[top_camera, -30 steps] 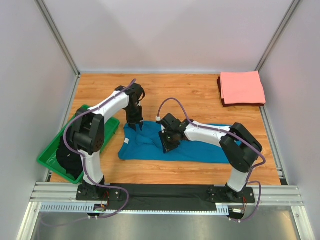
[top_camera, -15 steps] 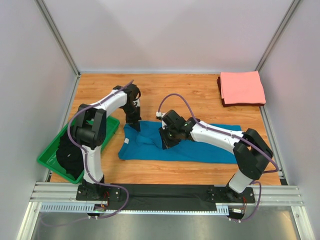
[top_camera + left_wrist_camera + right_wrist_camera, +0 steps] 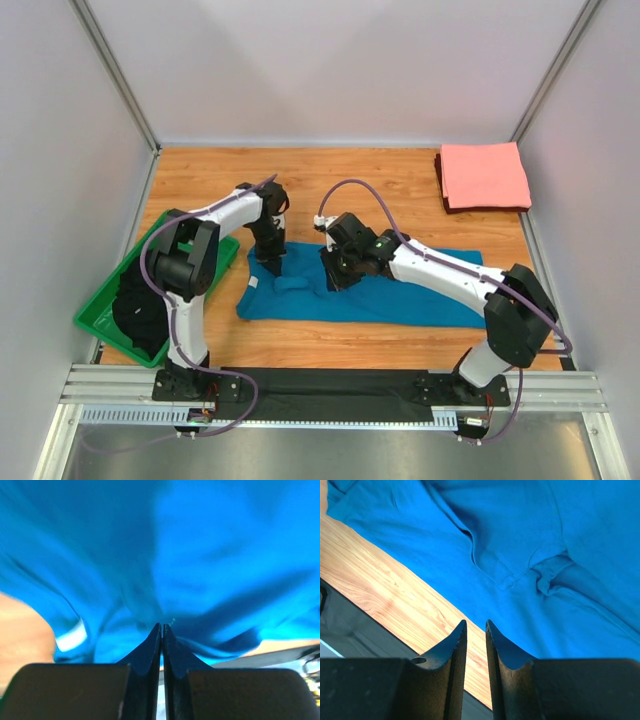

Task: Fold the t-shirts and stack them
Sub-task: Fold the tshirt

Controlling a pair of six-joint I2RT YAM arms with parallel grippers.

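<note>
The teal-blue t-shirt (image 3: pixel 400 290) lies spread across the middle of the table, bunched into a ridge near its left end. My left gripper (image 3: pixel 272 266) points down onto that left end. In the left wrist view its jaws (image 3: pixel 162 626) are pressed together, the teal cloth (image 3: pixel 210 555) gathers in folds at their tips, and the white neck label (image 3: pixel 70 636) shows at the left. My right gripper (image 3: pixel 338 277) hovers over the shirt's middle. In the right wrist view its fingers (image 3: pixel 475 624) stand a narrow gap apart with nothing between them. The salmon-pink t-shirt (image 3: pixel 485 175) lies folded at the far right corner.
A green tray (image 3: pixel 218 262) with dark clothes (image 3: pixel 135 315) in it sits at the left edge, beside the left arm. Grey walls close in the table on three sides. Bare wood (image 3: pixel 395 595) runs along the shirt's near edge.
My left gripper has come down towards the near side onto the shirt's left end and shut its jaws, and cloth has bunched beside it. The right arm has lifted its gripper.
</note>
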